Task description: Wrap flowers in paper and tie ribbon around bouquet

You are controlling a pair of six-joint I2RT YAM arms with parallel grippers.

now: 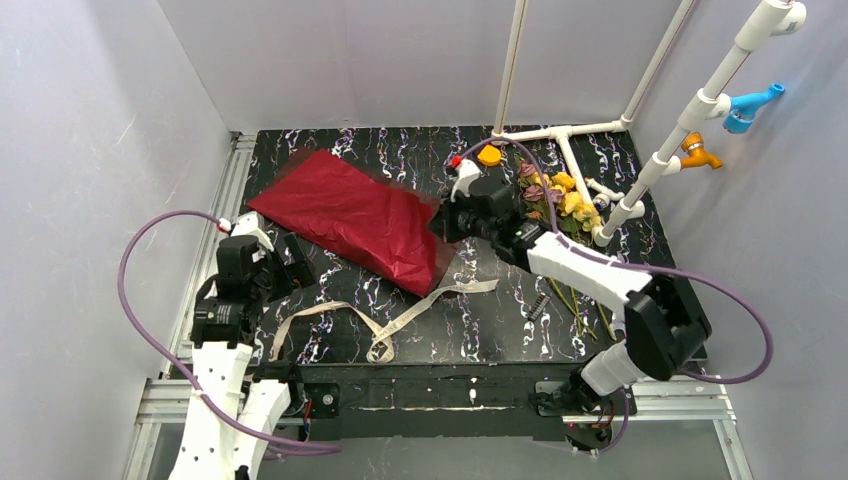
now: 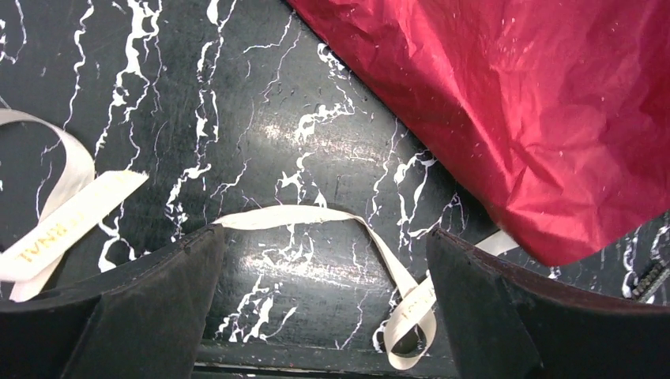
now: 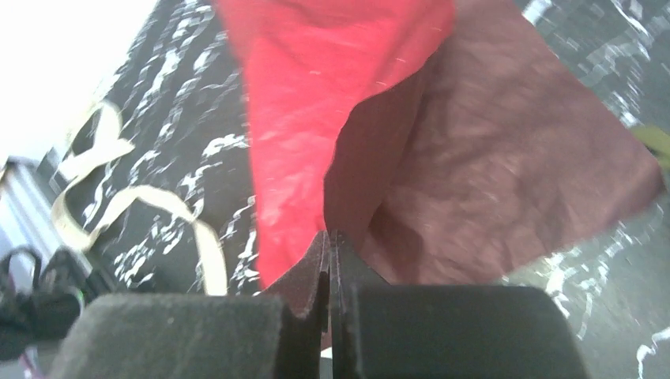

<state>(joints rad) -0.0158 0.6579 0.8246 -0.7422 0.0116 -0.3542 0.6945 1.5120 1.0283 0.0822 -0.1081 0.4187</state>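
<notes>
The paper (image 1: 350, 215) lies crinkled on the black marbled table, bright red side up, with its right corner lifted. My right gripper (image 1: 443, 222) is shut on that corner. In the right wrist view the closed jaws (image 3: 329, 237) pinch the paper (image 3: 316, 95) where the red face folds over to the dull maroon underside (image 3: 490, 181). The flowers (image 1: 560, 195) lie behind the right arm, beside the white pipes. The ribbon (image 1: 400, 322) curls loose near the front edge. My left gripper (image 1: 290, 262) hangs open over the ribbon (image 2: 316, 215), touching nothing; the paper's edge (image 2: 513, 103) is beyond it.
A white pipe frame (image 1: 560, 135) stands at the back right with blue (image 1: 748, 105) and orange (image 1: 700, 152) fittings. A small orange cap (image 1: 489, 155) sits near the pipes. A short dark spring-like piece (image 1: 538, 305) lies front right. Metal rails (image 1: 215, 240) border the table's left side.
</notes>
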